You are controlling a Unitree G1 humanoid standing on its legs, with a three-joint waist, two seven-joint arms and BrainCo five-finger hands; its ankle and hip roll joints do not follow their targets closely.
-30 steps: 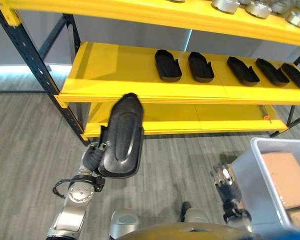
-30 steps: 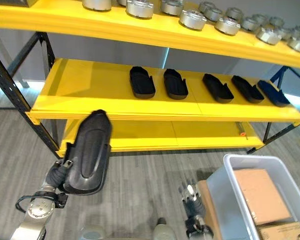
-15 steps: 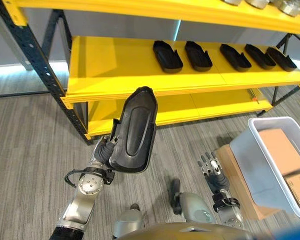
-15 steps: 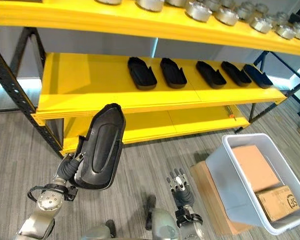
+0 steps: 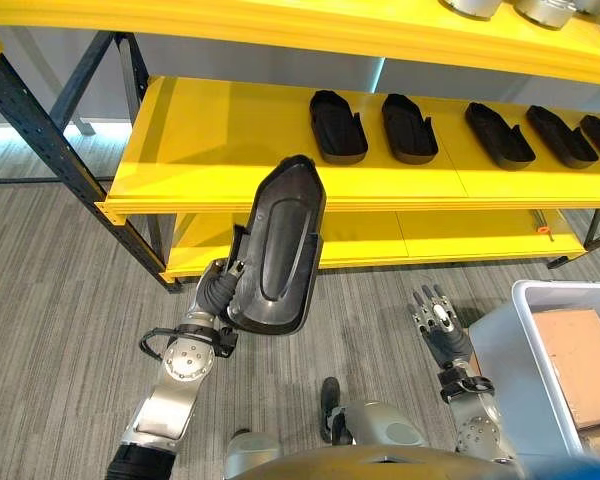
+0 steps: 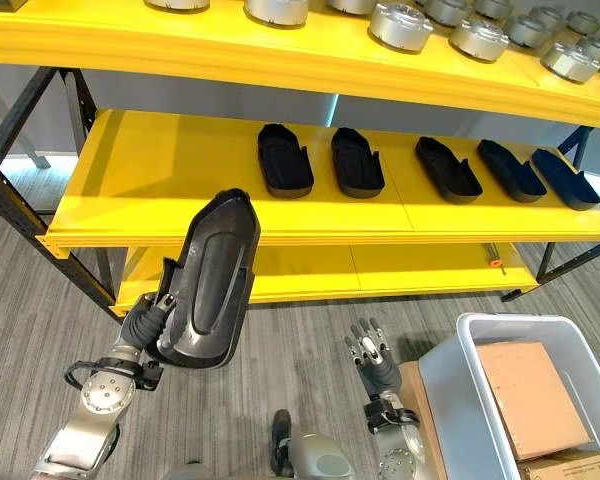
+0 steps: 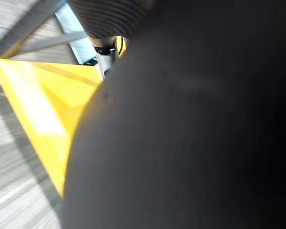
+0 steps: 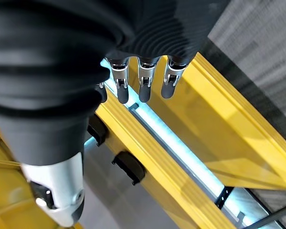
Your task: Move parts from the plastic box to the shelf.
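My left hand (image 5: 218, 296) is shut on the lower end of a long black oval part (image 5: 280, 245). It holds the part upright, tip level with the front edge of the yellow middle shelf (image 5: 210, 140). The same part (image 7: 205, 143) shows very close in the left wrist view. Several matching black parts (image 5: 336, 127) lie in a row on that shelf, to the right of the held one. My right hand (image 5: 436, 322) is low at the right, open and holding nothing, its fingers (image 8: 142, 83) straight. The grey plastic box (image 5: 510, 340) stands just to its right.
Cardboard boxes (image 6: 525, 395) lie inside the plastic box. The top shelf carries several round metal parts (image 6: 400, 25). A dark upright post (image 5: 50, 140) and braces frame the shelf's left end. The left third of the middle shelf is bare yellow.
The camera has shifted, so the whole scene has slid. My left hand has carried the black part a little higher and closer to the shelf front. The right hand stays open.
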